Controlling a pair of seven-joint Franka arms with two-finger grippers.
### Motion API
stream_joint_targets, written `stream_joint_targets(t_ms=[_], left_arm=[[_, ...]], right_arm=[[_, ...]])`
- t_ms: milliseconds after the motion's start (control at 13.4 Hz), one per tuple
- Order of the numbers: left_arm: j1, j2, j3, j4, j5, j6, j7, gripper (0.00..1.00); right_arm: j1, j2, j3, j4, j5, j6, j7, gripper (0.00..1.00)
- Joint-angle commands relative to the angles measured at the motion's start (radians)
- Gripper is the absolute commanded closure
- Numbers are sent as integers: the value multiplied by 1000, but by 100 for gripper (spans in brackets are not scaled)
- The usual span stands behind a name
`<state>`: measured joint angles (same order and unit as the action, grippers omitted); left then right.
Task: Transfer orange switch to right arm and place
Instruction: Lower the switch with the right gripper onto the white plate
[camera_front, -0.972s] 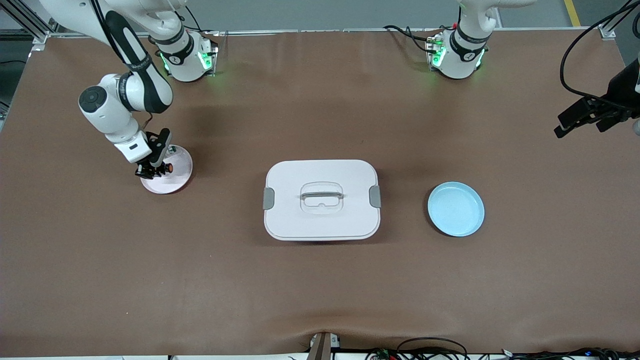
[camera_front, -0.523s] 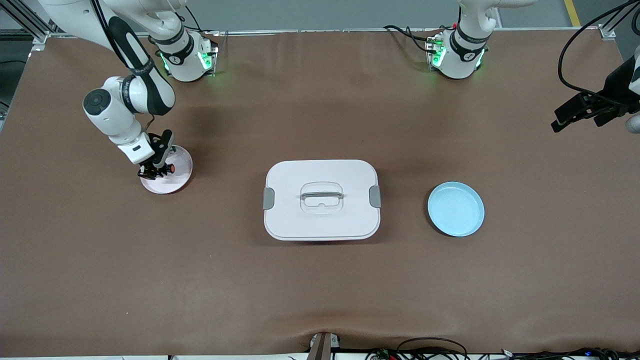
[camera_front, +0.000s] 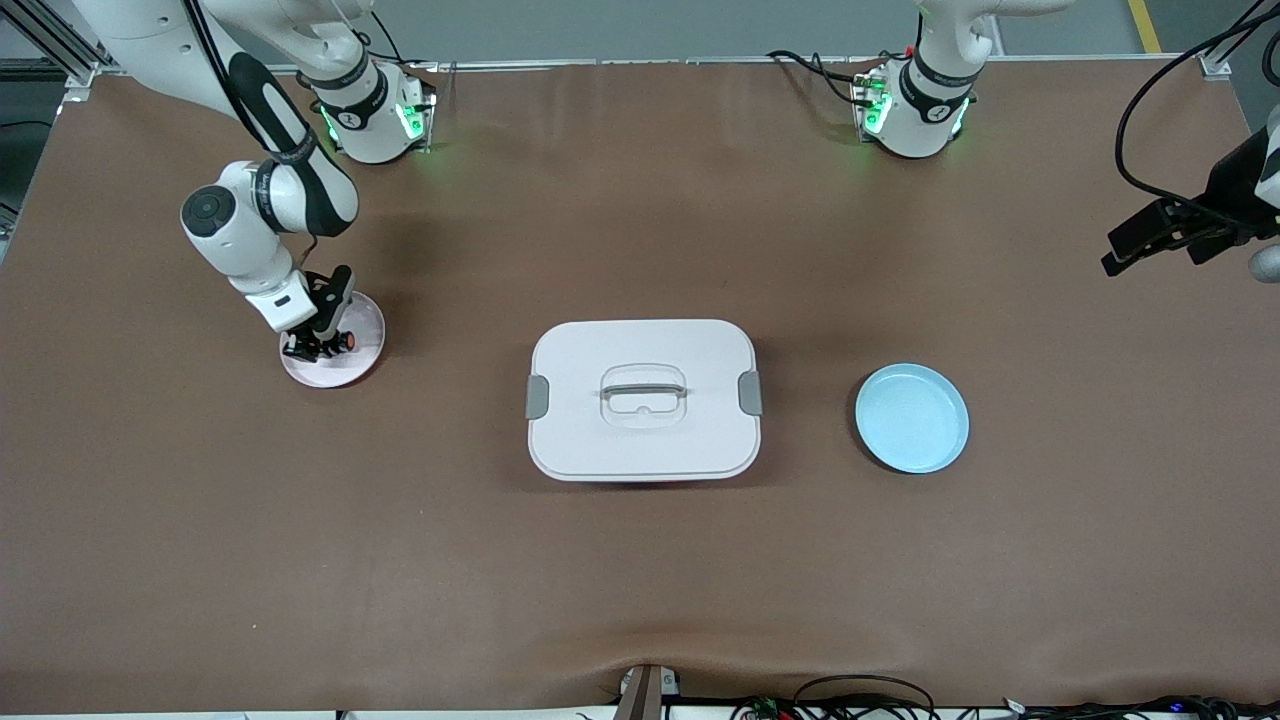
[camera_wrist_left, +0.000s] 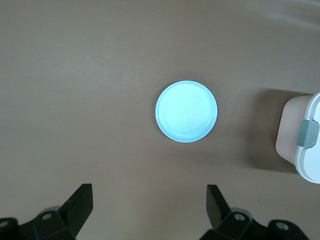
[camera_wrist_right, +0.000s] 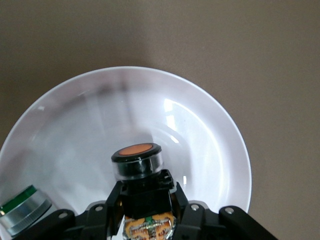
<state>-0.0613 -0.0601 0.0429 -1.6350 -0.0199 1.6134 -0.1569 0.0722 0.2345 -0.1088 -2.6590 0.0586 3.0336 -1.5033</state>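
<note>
Brown matting covers the whole table (camera_front: 640, 580), with a white rectangular lidded box with grey side clips (camera_front: 643, 400) at its middle, a shallow round light-blue plate (camera_front: 911, 417) toward the left arm's end and a shallow round pale pink plate (camera_front: 352, 362) toward the right arm's end. At that pink plate the right claw (camera_front: 316, 346) is down low and clamped on the small black cylindrical switch with an orange round cap (camera_wrist_right: 137, 161); the right wrist view shows the switch's dark body pinched between the fingers (camera_wrist_right: 107, 207) with the orange cap (camera_front: 341, 340) pointing out sideways from the fingertips, so its long axis runs across the fingers and out over the plate's bowl. Whether the switch already touches the plate or sits just above it is hard to settle from these views, though it looks very close. A small clear-white cylindrical part with a green band (camera_wrist_right: 22, 207) lies in the same plate just beside the claw (it is not the task's thing). The left claw (camera_wrist_left: 150, 212) hangs spread wide and empty, high over the table's edge at the left arm's end, and that arm waits. Judging by this, the carry is done and the coming move is a release onto the pink plate, clear of the green-banded part.
</note>
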Motion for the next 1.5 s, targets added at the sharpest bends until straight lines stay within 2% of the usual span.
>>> stream_joint_targets(t_ms=[0,299,374,449,1421], left_arm=[[-12,9,3,44,17,-41,10,0],[-9,9,3,44,5,-47,8,0],[-9,9,3,44,5,-47,7,0],[-9,9,3,44,5,-47,7,0],[-9,11,3,44,3,-49,5,0]], right_arm=[[9,14,14,-4,1,22,50,100],[17,22,14,2,3,21,69,100],[17,22,12,4,3,21,81,6],[17,23,12,4,3,19,86,0],[20,20,29,40,3,4,104,0]])
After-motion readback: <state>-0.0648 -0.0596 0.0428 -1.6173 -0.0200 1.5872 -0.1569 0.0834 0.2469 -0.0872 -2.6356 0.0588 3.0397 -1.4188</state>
